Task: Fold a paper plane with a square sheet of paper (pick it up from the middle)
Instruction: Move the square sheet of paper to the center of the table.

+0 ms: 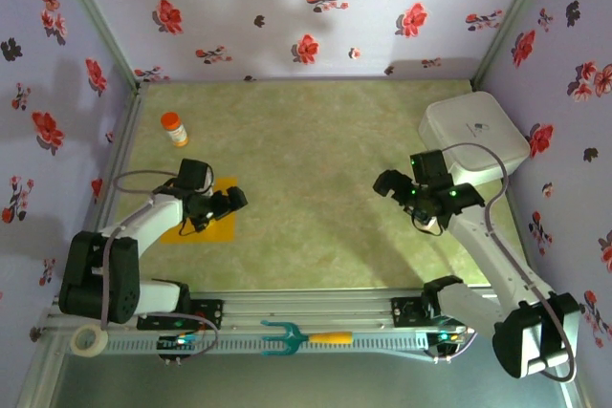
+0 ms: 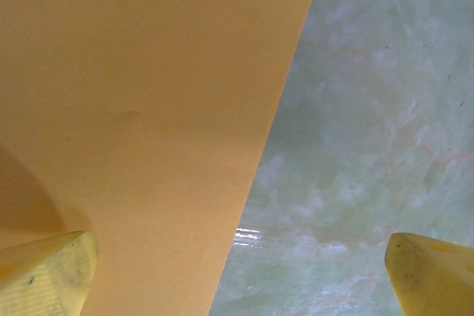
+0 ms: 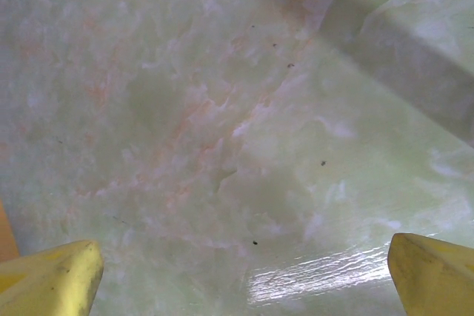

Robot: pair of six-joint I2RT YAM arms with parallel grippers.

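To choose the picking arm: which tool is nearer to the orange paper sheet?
Left. The left tool hovers directly over the square sheet of paper, near its edge; the right tool is far to its right, over bare table.

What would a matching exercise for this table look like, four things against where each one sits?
Things:
1. square sheet of paper
2. orange-capped bottle
3. teal fork
4. white box

Places:
A. far right corner
B. on the metal rail at the near edge
C. partly under the left tool
D. far left side

Pairs: 1-C; 2-D; 3-B; 4-A
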